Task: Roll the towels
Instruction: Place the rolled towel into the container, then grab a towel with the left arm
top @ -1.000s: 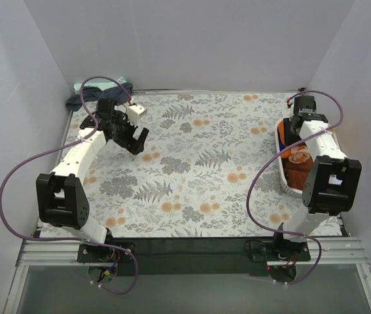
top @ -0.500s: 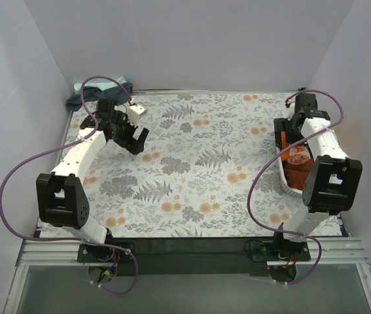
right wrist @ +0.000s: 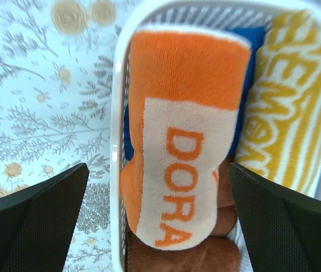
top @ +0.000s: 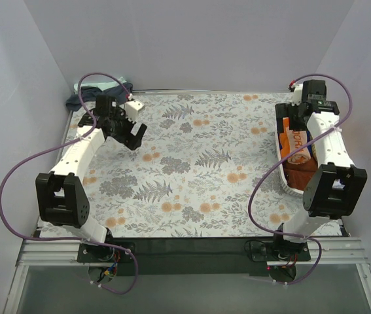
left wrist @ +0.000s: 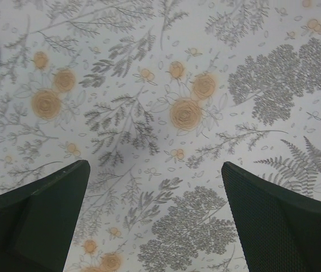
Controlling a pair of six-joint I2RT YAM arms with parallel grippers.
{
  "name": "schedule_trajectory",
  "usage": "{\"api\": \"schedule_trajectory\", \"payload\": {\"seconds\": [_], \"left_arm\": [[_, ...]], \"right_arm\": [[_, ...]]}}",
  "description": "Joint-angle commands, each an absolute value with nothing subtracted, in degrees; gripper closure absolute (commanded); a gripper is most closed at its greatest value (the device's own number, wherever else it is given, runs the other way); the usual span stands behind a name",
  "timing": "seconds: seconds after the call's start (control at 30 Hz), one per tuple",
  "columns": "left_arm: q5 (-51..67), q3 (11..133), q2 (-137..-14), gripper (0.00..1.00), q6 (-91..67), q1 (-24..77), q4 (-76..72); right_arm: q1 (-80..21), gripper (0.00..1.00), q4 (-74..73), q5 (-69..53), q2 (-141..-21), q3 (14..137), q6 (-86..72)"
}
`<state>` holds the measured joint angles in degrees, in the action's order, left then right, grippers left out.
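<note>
At the far left corner of the table, a small heap of towels lies against the wall: a dark navy towel [top: 80, 101] with a mint green towel [top: 116, 84] behind it, both loose and not rolled. Just beside this heap, the left gripper [top: 136, 137] hangs above the floral table covering [top: 198, 163]. In the left wrist view its two dark fingers [left wrist: 41, 215] stand wide apart, with only the flower pattern between them, so the jaws are open and hold nothing; a dark blue edge shows at the upper left corner of that view. The middle of the table shows only the covering. At the right side stands the white oval basket [top: 281, 160], with rolled towels lying inside. The right gripper [top: 295, 121] is over its far end. In the right wrist view its jaws are also spread wide and grip nothing, and under them lies the orange towel [right wrist: 185, 130] with white band and orange letters. A blue towel [right wrist: 245, 85] is partly hidden under it, a brown towel [right wrist: 177, 258] lies below, and the yellow-striped towel [right wrist: 296, 102] is beside it, against the right wall of the basket.
</note>
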<state>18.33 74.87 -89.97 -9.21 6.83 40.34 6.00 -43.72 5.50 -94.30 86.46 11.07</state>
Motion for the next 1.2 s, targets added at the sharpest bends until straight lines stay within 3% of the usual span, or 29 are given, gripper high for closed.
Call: {"api": "schedule_trajectory", "payload": {"seconds": [0.0, 0.13, 0.47, 0.97, 1.07, 1.17], "left_arm": [[13.99, 81.54, -91.83, 0.02, -7.47, 5.63, 35.42], [11.25, 96.45, -102.28, 0.02, -8.78, 2.21, 34.81], [11.43, 124.60, -129.97, 0.15, -16.96, -9.13, 33.40], [19.07, 127.52, -144.14, 0.21, -19.50, -11.86, 24.79], [19.51, 128.32, -145.89, 0.35, -20.21, -11.78, 24.35], [19.51, 129.72, -146.51, 0.57, -20.83, -11.78, 24.08]], "right_arm": [[5.89, 0.02, -43.16, 3.69, -89.57, 92.02, 13.01], [5.89, 0.02, -43.15, -2.95, -87.02, 93.25, 14.06], [5.89, 0.02, -43.42, -15.37, -80.16, 89.91, 17.49], [5.89, 0.02, -46.14, -17.14, -77.87, 89.29, 19.68], [5.89, 0.02, -46.76, -17.14, -77.43, 90.26, 20.39], [5.89, 0.02, -47.11, -16.61, -76.82, 90.88, 21.00]]}}
